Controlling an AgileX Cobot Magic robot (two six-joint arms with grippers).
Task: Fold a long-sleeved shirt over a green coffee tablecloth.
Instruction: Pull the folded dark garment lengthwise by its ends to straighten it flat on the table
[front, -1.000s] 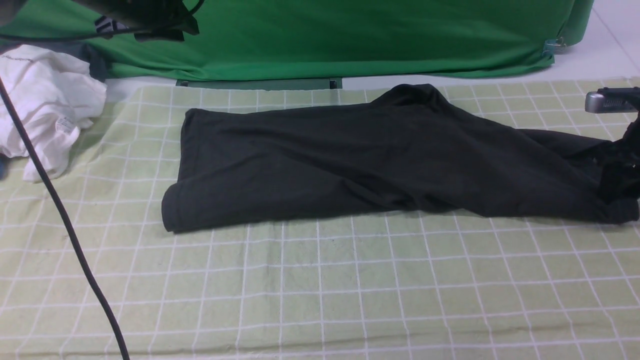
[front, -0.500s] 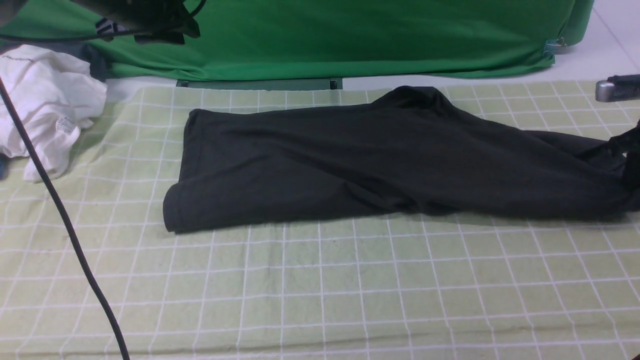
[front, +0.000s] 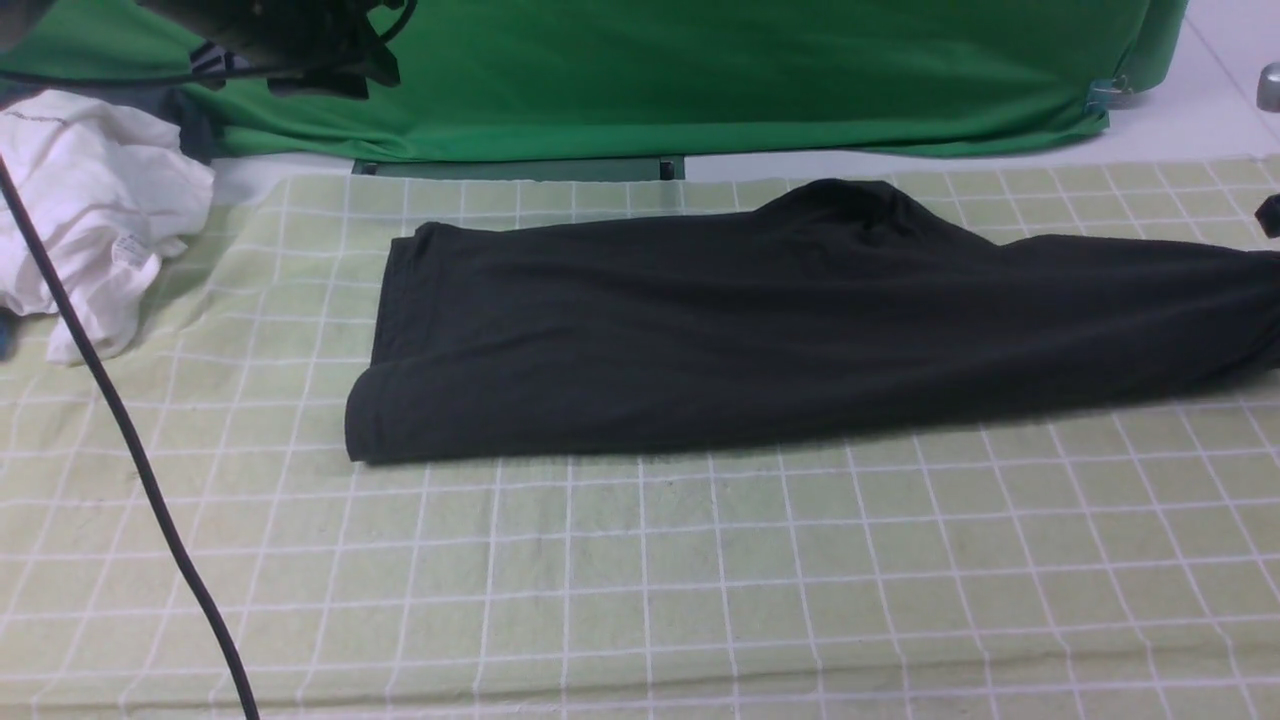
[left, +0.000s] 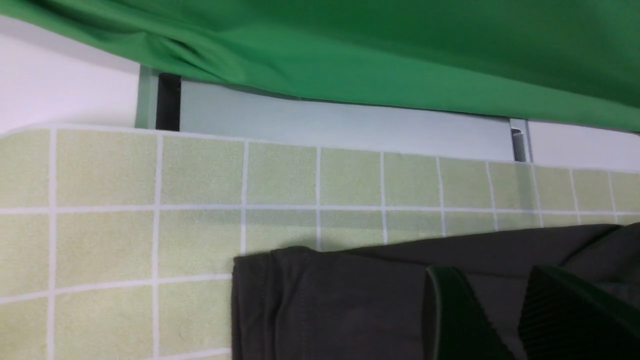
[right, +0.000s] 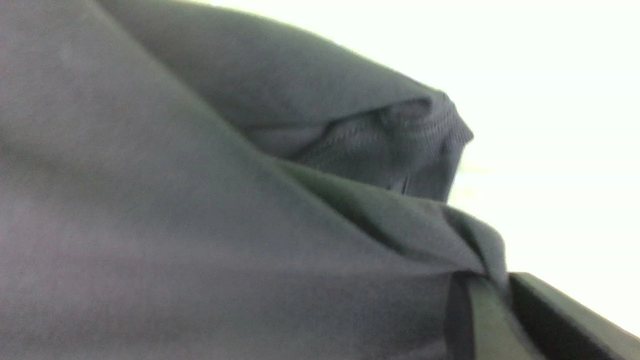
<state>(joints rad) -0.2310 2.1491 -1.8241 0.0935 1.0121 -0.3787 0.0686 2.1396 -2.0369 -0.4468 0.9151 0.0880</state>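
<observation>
The left arm (front: 280, 40) hangs high over the table's far left corner, in front of the green cloth (front: 700, 70). In its wrist view the left gripper (left: 500, 320) hovers above the hem end of the shirt (front: 760, 330), touching nothing. Its two fingers (left: 445, 315) stand apart with bare fabric showing in the gap and nothing held between them.

Across the table, only a sliver of the right arm (front: 1270, 88) shows at the front view's right edge. Its wrist view shows the right gripper (right: 492, 290) clamped on a bunched fold of the black shirt, close to a ribbed edge, with the cloth drawn up into the pinch.

The shirt lies lengthwise across the far half of the tablecloth (front: 640, 580). Its doubled hem end sits left of centre and its right end stretches smooth to the picture's right edge.

Counted from the left: one crumpled white garment (front: 90, 200) at the far left edge, half on the tablecloth; one black cable (front: 130, 440) slanting down across the left side; two arms; one black shirt; one pale green gridded tablecloth covering the table; and one plain green cloth hanging along the back
</observation>
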